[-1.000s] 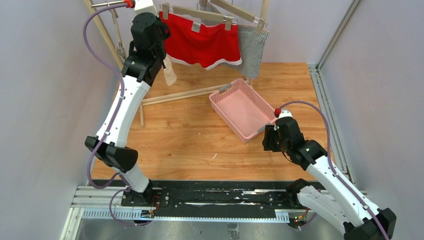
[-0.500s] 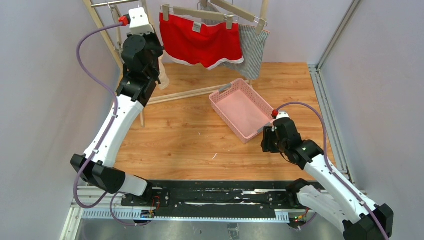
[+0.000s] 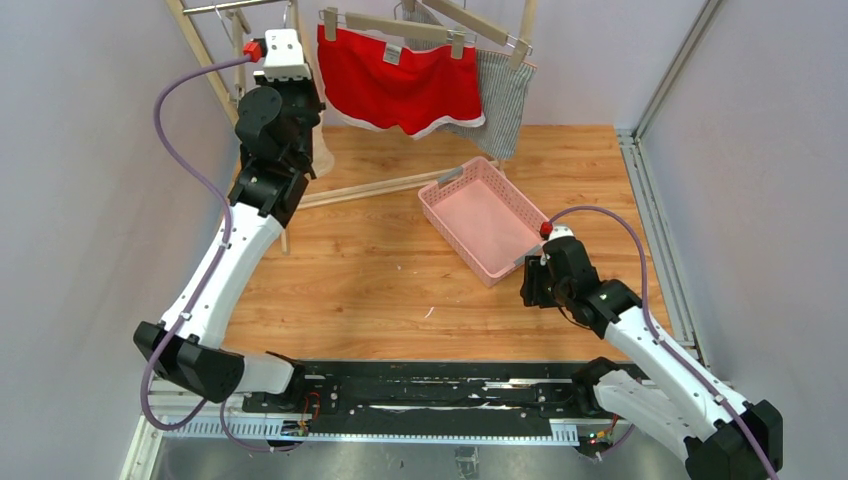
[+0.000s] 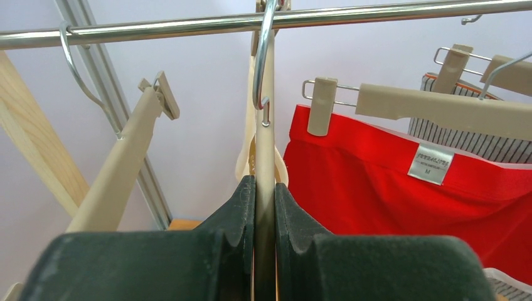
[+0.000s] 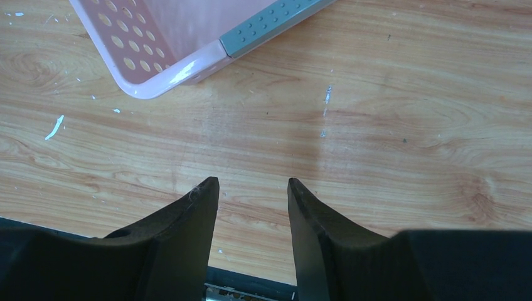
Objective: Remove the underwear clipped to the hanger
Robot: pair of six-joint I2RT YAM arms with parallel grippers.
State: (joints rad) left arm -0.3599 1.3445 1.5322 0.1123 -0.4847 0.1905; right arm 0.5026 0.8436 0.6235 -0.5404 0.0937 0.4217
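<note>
My left gripper (image 4: 265,188) is shut on a beige hanger (image 4: 265,125) seen edge-on, its hook over the metal rail (image 4: 376,15). The cream underwear (image 4: 246,160) hangs on that hanger, mostly hidden behind it. From above, only its lower part (image 3: 323,156) shows beside my left gripper (image 3: 298,108). The red underwear (image 4: 389,194) with white trim (image 3: 400,90) is clipped to a second hanger. The grey-and-white striped underwear (image 3: 505,100) hangs behind it (image 4: 477,147). My right gripper (image 5: 251,185) (image 3: 533,285) is open and empty, low over the floor near the basket.
A pink basket (image 3: 450,232) stands on the wooden floor at centre right, its corner in the right wrist view (image 5: 182,66). An empty beige clip hanger (image 4: 125,157) hangs left of the gripped one. The wooden rack legs (image 3: 205,60) and a floor bar (image 3: 370,185) lie near the left arm.
My left arm has shifted a little with the hanger held; the cream underwear shifted left with it. My right arm barely moved.
</note>
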